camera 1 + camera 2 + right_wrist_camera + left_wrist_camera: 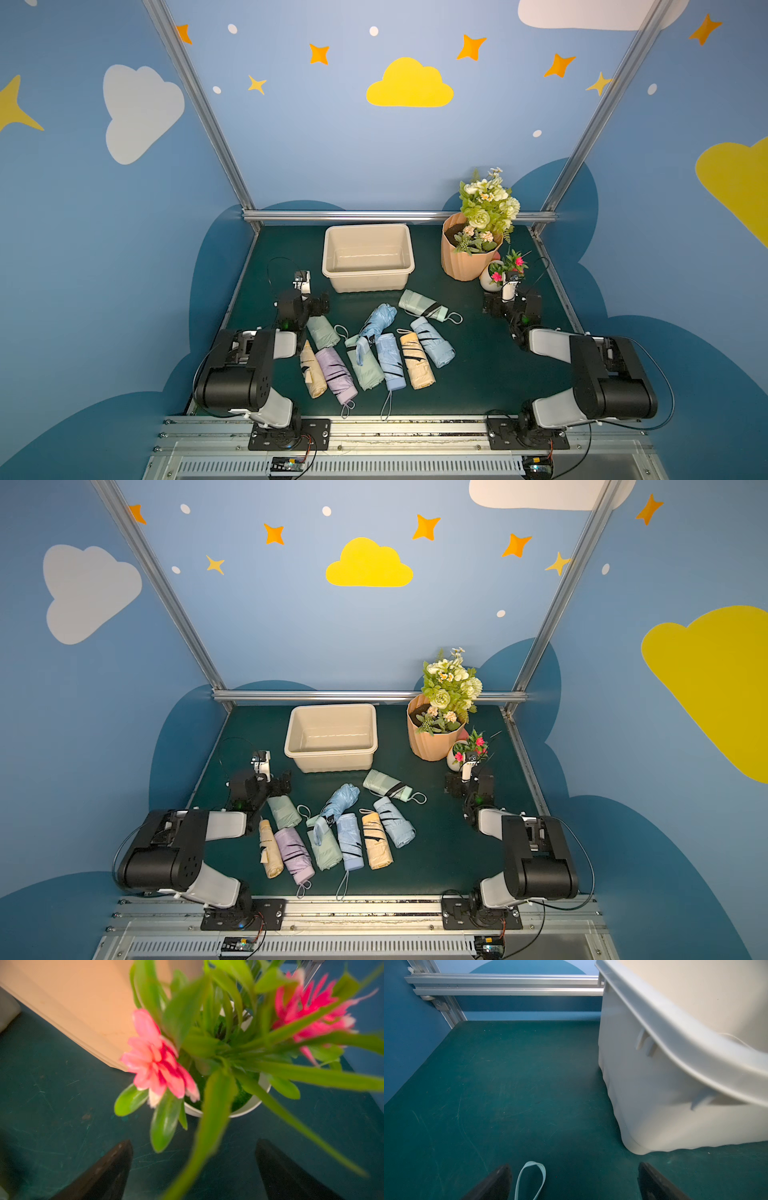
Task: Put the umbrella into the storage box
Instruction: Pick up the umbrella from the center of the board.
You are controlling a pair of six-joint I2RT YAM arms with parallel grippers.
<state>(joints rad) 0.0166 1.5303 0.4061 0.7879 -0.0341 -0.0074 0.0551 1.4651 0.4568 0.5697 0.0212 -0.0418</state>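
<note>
Left wrist: left pincer (574, 1167) spread, umbrella strap (521, 1178) btwn, storage box (654, 1088) nr.

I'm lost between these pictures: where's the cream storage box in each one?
Top view: storage box at the back, near centre.
Top view: storage box again, slightly left of centre.
Left wrist: its wall and rim fill one side.
Right wrist: not clearly shown; a pale sliver past the peach pot may be it.
Shared landmark: the dark green tabletop.

Blue walls (332, 145) left, far and right, painted with white cloud (139, 110), yellow cloud (409, 85), orange stars (319, 54). Aluminium posts (199, 104) at far corners, crossbar (374, 215) between. Dark green scuffed surface (490, 365). Metal rail (395, 428) along near edge.
</note>
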